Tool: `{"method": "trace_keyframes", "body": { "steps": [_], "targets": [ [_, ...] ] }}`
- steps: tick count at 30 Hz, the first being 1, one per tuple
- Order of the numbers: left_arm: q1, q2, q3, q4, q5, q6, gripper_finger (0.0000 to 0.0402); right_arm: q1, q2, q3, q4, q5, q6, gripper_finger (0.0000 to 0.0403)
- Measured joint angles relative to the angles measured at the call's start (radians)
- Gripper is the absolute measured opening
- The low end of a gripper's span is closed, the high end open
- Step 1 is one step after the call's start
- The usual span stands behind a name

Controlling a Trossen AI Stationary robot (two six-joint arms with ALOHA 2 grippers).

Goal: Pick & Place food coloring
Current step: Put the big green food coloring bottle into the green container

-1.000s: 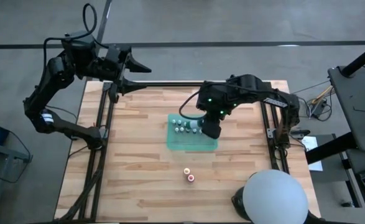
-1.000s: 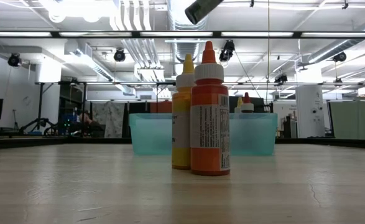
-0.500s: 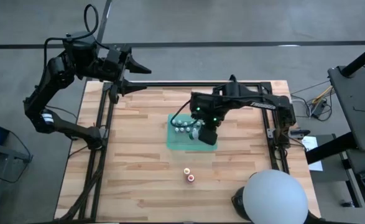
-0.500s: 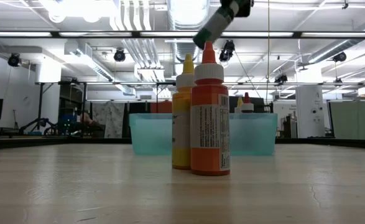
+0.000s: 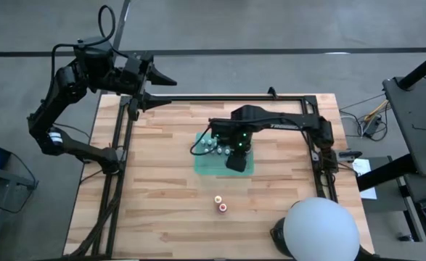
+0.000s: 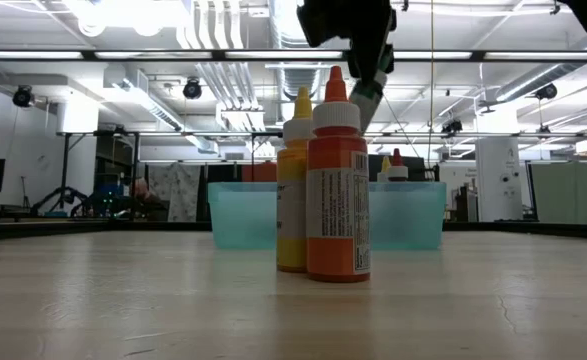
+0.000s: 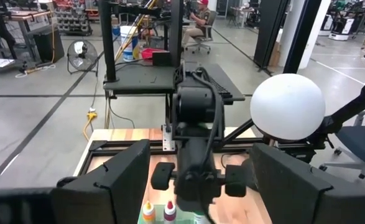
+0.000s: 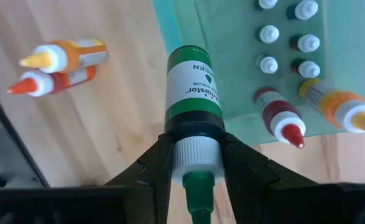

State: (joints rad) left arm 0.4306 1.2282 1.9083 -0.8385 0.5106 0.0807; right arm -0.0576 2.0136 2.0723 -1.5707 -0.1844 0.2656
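My right gripper [image 5: 234, 156] hovers over the teal bin [image 5: 207, 165] at mid-table, shut on a green food coloring bottle [image 8: 194, 87]. In the low view that bottle [image 6: 366, 100] slants below the gripper, above the bin [image 6: 243, 215]. Inside the bin stand several small pale-capped bottles [image 8: 268, 48], and a red bottle [image 8: 280, 119] and a yellow-orange bottle [image 8: 341, 109] stand there. A yellow bottle [image 6: 293, 180] and an orange bottle [image 6: 337, 180] stand upright on the wood nearer the table's near edge [image 5: 219, 203]. My left gripper [image 5: 162, 81] waits open at the far left corner. My right gripper pinches the green bottle at its white ribbed cap [image 8: 196, 155], one finger [image 8: 154, 165] on each side. The bottle's body points away along the fingers and its green nozzle points back toward the wrist. It is lifted clear above the bin and tilted.
A black frame rail [image 5: 129, 116] runs along the table's left and right sides. A white sphere [image 5: 320, 230] sits at the near right corner. Bare wood lies around the bin on all sides.
My right gripper has come down toward the bin, carrying the green bottle. In the low view the bottle has dropped from the picture's top to just above the bin. The arm's elbow has swung left.
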Motion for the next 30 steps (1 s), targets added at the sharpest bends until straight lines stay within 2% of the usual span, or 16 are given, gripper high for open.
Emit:
{"method": "trace_keyframes", "body": {
  "steps": [23,30],
  "targets": [
    [0.000,0.000,-0.066,-0.017,0.000,-0.001,0.0247,-0.028,0.009,-0.247,0.000,0.003,-0.060,0.0106],
    [0.000,0.001,-0.069,0.010,0.000,0.000,0.0247,-0.029,0.009,-0.263,0.000,0.006,-0.052,0.0106]
  ]
}}
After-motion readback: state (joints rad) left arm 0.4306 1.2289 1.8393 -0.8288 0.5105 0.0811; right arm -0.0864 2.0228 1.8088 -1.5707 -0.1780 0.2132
